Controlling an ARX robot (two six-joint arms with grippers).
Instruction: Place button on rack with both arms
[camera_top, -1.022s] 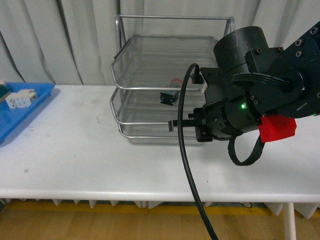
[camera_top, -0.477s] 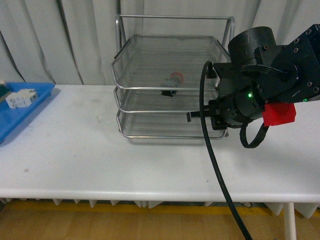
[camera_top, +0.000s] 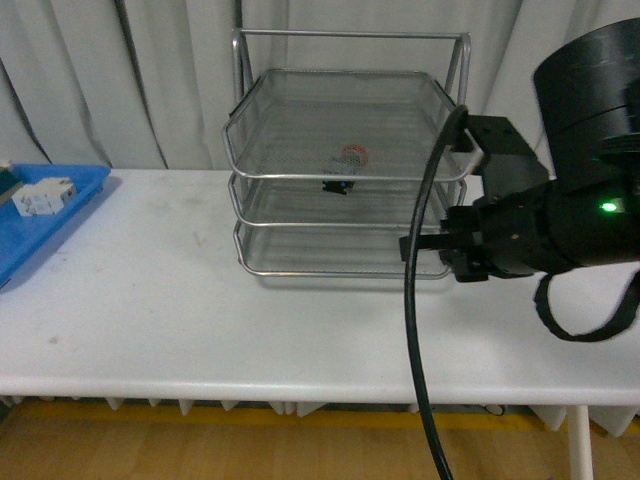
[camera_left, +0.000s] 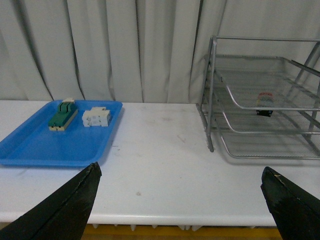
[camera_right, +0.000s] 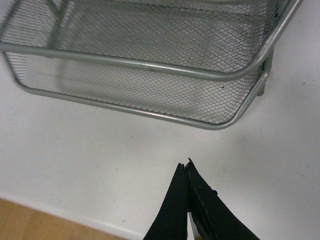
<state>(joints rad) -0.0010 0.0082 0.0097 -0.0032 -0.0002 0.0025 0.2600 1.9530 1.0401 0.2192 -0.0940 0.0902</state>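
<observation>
The button (camera_top: 343, 168) with its red cap lies on the middle tier of the silver wire rack (camera_top: 250, 110), which stands at the back of the white table. It also shows in the left wrist view as the button (camera_left: 265, 102) inside the rack (camera_left: 212, 90). My right gripper (camera_top: 408, 244) is shut and empty, just off the rack's front right corner. In the right wrist view its closed fingertips (camera_right: 184, 167) hover over bare table in front of the rack's bottom tier (camera_right: 150, 115). My left gripper (camera_left: 180, 177) is open and empty, well back from the rack.
A blue plastic tray (camera_top: 70, 205) sits at the table's left edge holding a white terminal block (camera_left: 96, 117) and a green-and-beige switch block (camera_left: 63, 114). A black cable (camera_top: 412, 330) hangs from my right arm down past the table's front edge. Curtains hang behind.
My right arm has drawn back to the right and toward the camera, away from the rack. The button has stayed on the rack's middle tier.
</observation>
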